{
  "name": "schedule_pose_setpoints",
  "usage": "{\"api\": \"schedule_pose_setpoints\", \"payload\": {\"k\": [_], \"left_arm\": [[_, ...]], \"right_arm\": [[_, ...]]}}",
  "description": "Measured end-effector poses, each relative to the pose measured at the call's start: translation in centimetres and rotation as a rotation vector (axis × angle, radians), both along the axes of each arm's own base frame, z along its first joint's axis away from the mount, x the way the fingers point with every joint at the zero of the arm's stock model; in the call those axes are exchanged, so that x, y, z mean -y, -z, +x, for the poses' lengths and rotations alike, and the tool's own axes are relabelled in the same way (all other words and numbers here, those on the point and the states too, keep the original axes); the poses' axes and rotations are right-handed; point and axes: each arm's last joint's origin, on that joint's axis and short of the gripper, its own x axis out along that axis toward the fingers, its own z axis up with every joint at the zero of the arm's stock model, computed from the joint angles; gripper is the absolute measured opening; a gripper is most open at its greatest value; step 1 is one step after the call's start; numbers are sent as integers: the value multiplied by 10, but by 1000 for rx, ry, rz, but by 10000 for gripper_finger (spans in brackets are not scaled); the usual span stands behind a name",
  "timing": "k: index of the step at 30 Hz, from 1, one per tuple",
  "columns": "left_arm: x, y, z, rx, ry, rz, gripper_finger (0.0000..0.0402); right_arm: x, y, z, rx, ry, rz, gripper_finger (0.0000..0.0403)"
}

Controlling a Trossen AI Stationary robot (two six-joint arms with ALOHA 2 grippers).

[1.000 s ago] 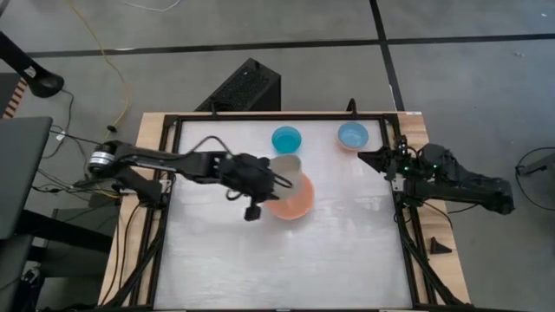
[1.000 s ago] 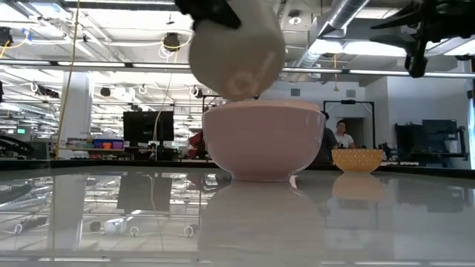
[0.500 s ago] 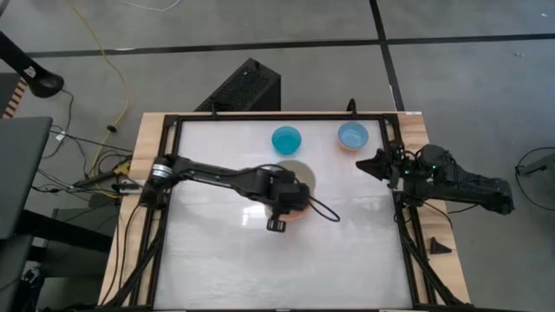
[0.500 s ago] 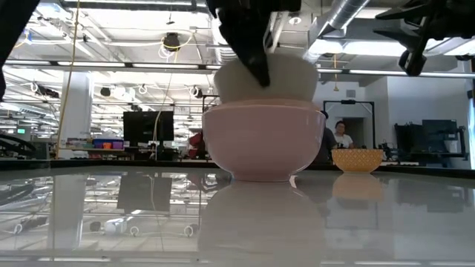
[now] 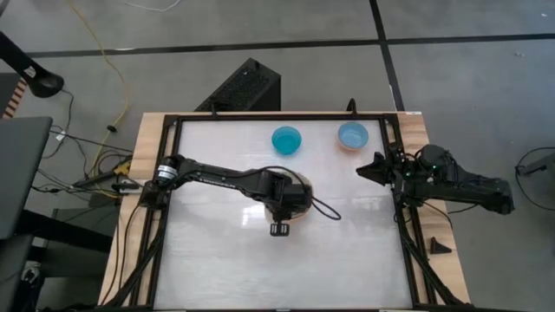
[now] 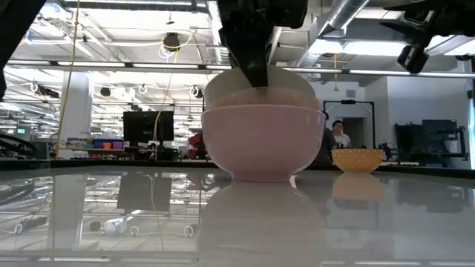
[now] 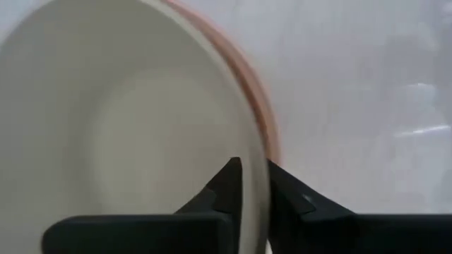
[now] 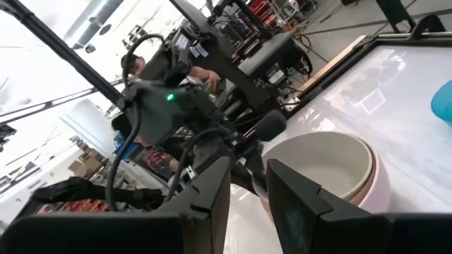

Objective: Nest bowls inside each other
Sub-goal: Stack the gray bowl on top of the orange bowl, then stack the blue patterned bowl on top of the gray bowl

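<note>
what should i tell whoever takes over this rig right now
Left gripper: fingers astride the rim of the white bowl, which sits inside the pink bowl at mid-table.
Right gripper: holds nothing, waiting at the table's right edge.
Done: white nested in pink.
Left: release it, then nest the teal bowl and the light blue bowl, both loose at the far edge.

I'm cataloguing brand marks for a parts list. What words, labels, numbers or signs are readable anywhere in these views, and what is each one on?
None can be read.
Pale pink bowl and the white bowl set in it: plain, no print shows.
Teal bowl and light blue bowl: no markings visible.
Left pincer and right pincer: bare dark fingers, no label.
Room behind the table: any signs are too small and blurred to read.
</note>
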Motion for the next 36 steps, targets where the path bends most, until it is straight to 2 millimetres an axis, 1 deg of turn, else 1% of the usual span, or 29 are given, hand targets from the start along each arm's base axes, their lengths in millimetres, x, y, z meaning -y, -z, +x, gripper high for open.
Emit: {"api": "schedule_pose_setpoints", "payload": {"k": [4, 7, 9, 14, 18, 21, 24, 26, 28, 30, 33, 34, 36], "left_arm": [[-4, -1, 3, 12, -9, -93, 74], [-9, -9, 5, 60, -8, -194, 106], [-16, -18, 5, 94, -15, -247, 126], [-31, -27, 3, 109, -20, -341, 165], [-39, -30, 1, 99, -17, -387, 181], [-40, -33, 0, 110, -20, -401, 184], [-40, -41, -3, 131, -20, -403, 184], [-39, -48, -7, 151, -21, -393, 179], [-37, -54, -9, 164, -27, -382, 163], [-32, -53, -10, 161, -13, -381, 129], [-19, -51, -10, 147, 45, -401, 45], [-15, -50, -9, 146, 61, -404, 23], [-10, -46, -10, 139, 69, -384, 11]], "right_arm": [[0, 0, 0, 2, -8, 0, 127], [0, -1, 0, 7, -11, -1, 127], [0, -1, 0, 7, -13, -1, 127], [-1, -1, 0, 15, -32, -1, 127], [-2, -2, 0, 18, -40, -1, 127], [-2, -2, 0, 19, -40, -1, 127], [-2, -2, 0, 18, -40, -1, 127], [-2, -2, 0, 18, -40, -2, 127], [-2, -2, 0, 18, -40, -2, 127], [-2, -2, 0, 18, -40, -2, 127], [-2, -2, 0, 18, -39, -5, 127], [-2, -2, 0, 18, -39, -5, 127], [-2, -2, 0, 18, -39, -7, 127]]}}
